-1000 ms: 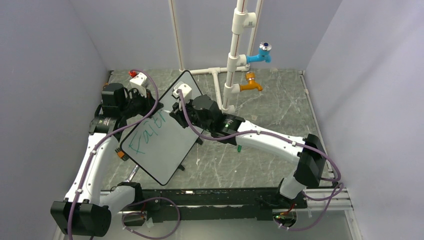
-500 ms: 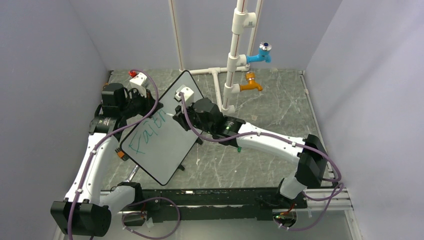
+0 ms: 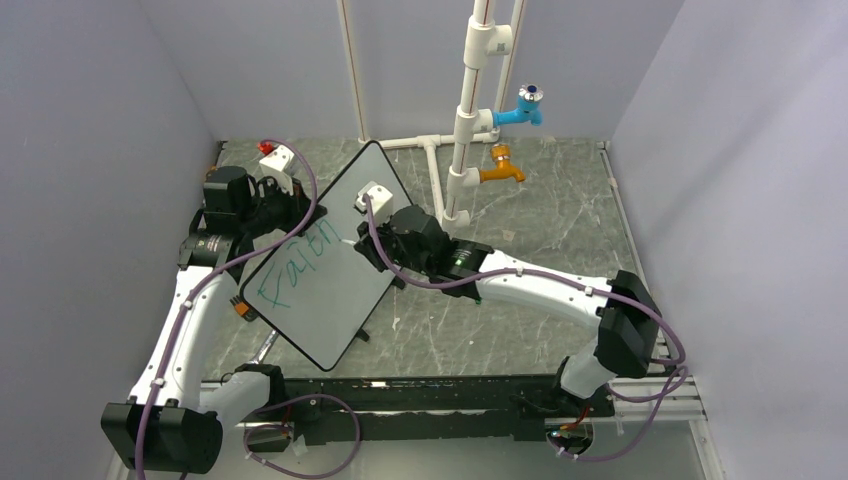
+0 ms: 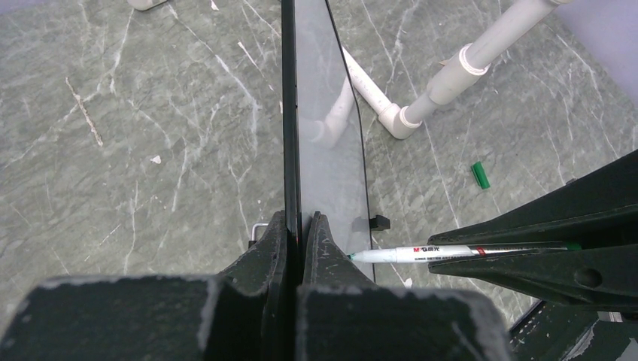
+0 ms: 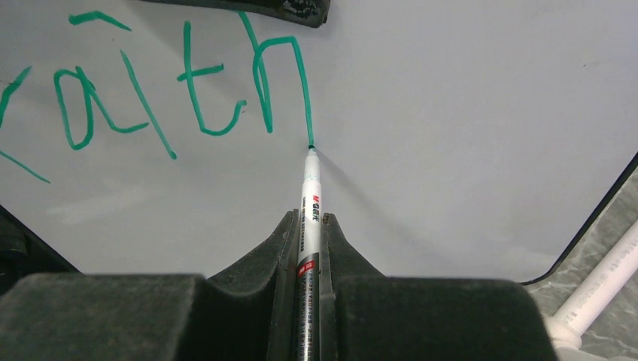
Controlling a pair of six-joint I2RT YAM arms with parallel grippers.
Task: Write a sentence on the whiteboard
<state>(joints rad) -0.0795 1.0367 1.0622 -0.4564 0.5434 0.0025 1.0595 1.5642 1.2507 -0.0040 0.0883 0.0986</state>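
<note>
The left fingers pinch the black rim of the whiteboard, holding it tilted over the desk. The right fingers squeeze a marker, its tip touching the board at the foot of the h in the sentence, which reads "Faith". Blank white lies right and below. The left wrist view shows a green cap near the pipe frame.

left arm: base at 7 o'clock, reaching to 10 o'clock | left gripper: jaws clamped on the whiteboard edge | right arm: elbow at 4 o'clock, forearm stretched toward 10 o'clock | right gripper: jaws closed on marker, tip at 12 o'clock in wrist view
</note>
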